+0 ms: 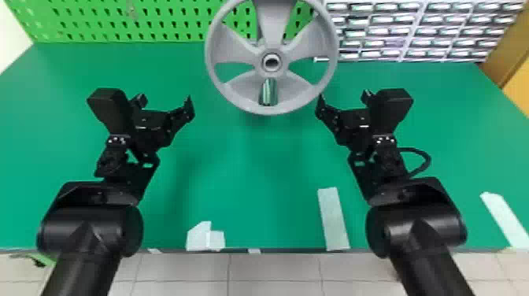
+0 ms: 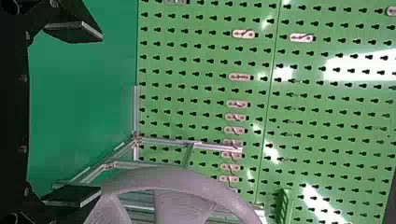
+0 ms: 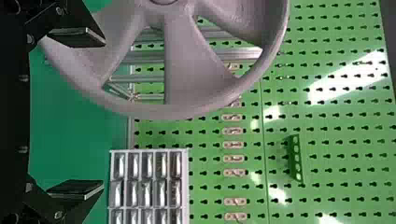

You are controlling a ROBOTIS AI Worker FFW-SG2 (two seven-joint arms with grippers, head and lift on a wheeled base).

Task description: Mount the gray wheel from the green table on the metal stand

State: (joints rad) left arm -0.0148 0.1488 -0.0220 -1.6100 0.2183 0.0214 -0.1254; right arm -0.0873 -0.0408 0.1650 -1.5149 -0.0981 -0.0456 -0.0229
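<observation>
The gray wheel stands upright in front of the metal stand, part of which shows through a gap below the hub. Left of the rim, my left gripper is open with nothing between its fingers. My right gripper is open and empty too, its inner finger close to the lower right rim. In the left wrist view the wheel lies beyond one finger of the left gripper, with stand rails behind. In the right wrist view the wheel covers much of the stand, beyond the right gripper.
Behind the green table rise a green pegboard and a rack of small bins at the back right. Pale tape pieces lie near the table's front edge. A cable loops beside the right wrist.
</observation>
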